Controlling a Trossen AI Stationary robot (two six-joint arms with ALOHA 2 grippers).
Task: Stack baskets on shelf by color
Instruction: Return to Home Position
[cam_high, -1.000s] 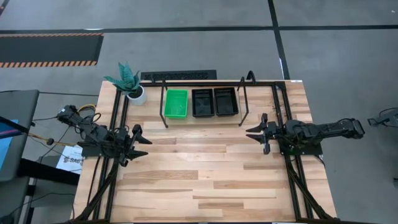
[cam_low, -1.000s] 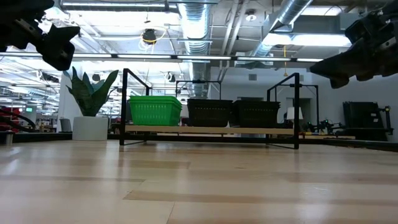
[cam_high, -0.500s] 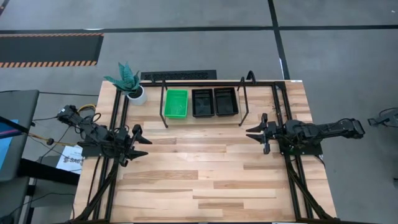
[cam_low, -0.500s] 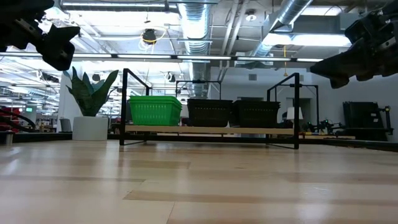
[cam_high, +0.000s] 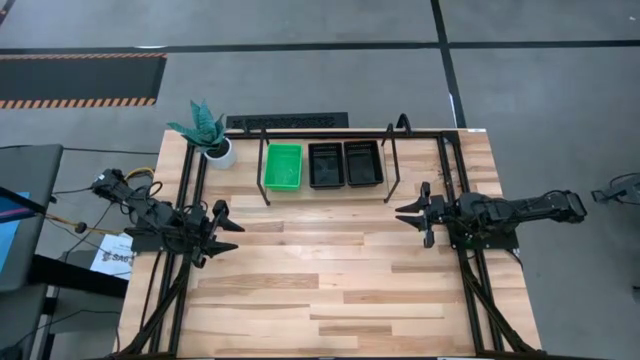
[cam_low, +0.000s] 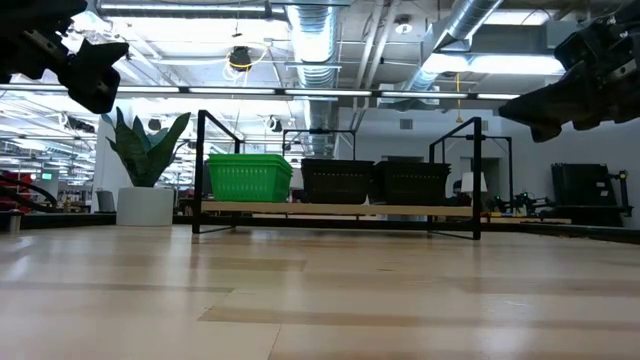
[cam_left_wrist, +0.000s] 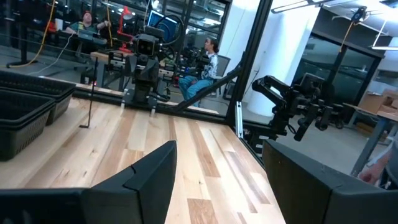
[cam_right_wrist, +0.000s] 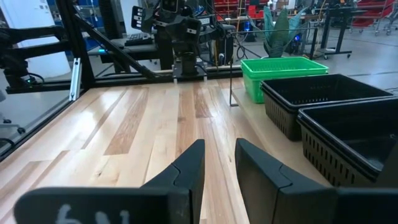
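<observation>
Seen from above, the green and black baskets (cam_high: 326, 165) sit side by side.

The left arm (cam_high: 150, 212) and right arm (cam_high: 515, 210) are matte black, built of chunky jointed segments. Thin cables (cam_high: 140, 177), some yellowish, trail well behind the left gripper (cam_high: 228, 232). Its fingers (cam_left_wrist: 146, 180) are broad angular wedges. The right gripper (cam_high: 408, 214) has similar fingers (cam_right_wrist: 186, 171), and a blurred white marking just behind them.
</observation>
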